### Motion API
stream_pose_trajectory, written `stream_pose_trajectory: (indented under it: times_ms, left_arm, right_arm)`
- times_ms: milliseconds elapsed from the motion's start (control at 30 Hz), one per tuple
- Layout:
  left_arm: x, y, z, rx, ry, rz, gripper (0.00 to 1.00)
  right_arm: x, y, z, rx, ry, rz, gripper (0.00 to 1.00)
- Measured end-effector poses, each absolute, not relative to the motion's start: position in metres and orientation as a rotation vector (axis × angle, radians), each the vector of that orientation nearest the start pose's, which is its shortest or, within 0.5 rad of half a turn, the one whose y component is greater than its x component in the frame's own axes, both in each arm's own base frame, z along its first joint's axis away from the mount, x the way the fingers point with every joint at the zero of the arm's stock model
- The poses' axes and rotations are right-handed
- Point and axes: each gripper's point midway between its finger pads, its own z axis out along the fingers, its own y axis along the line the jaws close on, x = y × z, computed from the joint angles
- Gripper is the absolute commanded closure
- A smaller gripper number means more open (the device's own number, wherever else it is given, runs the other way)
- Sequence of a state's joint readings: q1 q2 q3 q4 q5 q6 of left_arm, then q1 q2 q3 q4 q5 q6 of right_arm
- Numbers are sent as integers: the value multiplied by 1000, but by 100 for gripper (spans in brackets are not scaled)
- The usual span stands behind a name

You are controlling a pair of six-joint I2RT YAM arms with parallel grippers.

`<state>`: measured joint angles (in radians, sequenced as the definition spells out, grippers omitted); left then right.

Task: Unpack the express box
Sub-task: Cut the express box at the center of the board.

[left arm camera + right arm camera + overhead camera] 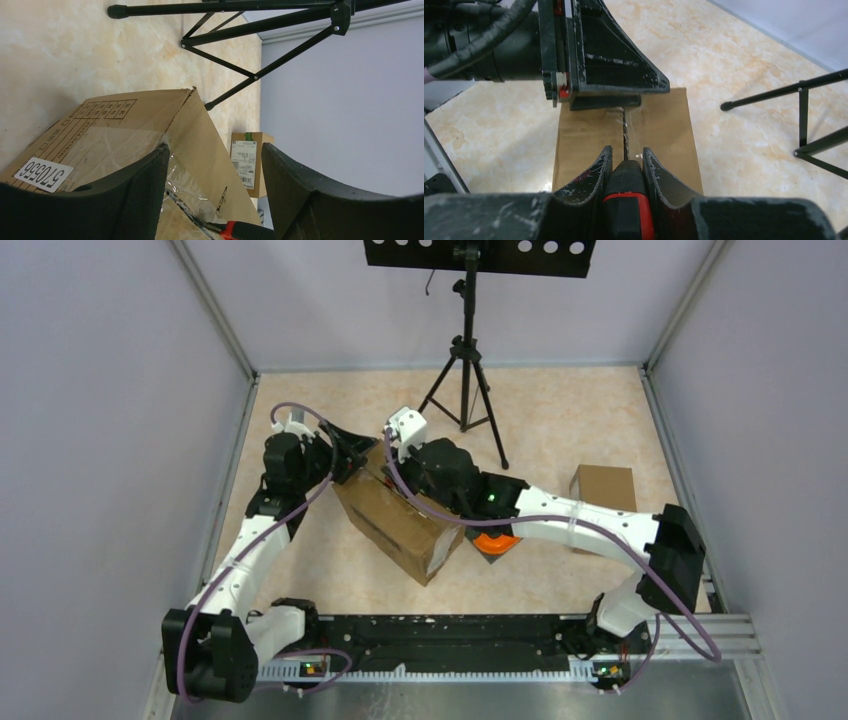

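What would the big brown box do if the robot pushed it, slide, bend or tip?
Probably slide: the cardboard box lies on a smooth, polished-looking table. It likely stays fairly stiff, since its edges look straight and crisp. Tipping seems possible too, because it stands fairly tall.

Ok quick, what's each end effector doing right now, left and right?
Left end effector: open, straddling the end of the cardboard box.
Right end effector: shut on the black-and-red cutter, its blade on the box.
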<state>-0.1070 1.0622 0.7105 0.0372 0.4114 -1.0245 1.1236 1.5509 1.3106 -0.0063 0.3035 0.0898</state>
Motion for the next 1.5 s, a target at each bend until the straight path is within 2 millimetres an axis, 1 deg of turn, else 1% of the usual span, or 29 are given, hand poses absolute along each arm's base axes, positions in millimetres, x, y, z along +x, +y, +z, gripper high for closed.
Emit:
stream_pose_trajectory:
  times_ms: [167,600,1133,1367,1500]
  left_arm:
    - [335,-136,226,-633,1925,-1113,27]
    - [337,-133,226,-648,1917,-1096,27]
    - [337,-133,225,-649,1919,-1095,27]
    - [339,-131,225,-660,1913,-1079,27]
    - [338,-132,225,-658,1915,-1082,27]
  right_arm:
    - [251,411,278,-717,1735,568,100]
    - [240,390,292,-698,1749,573,100]
    - [233,374,290,-697,1768,562,100]
    - [229,361,282,-701,1795,537,100]
    - [227,356,281,-698,1795,537,100]
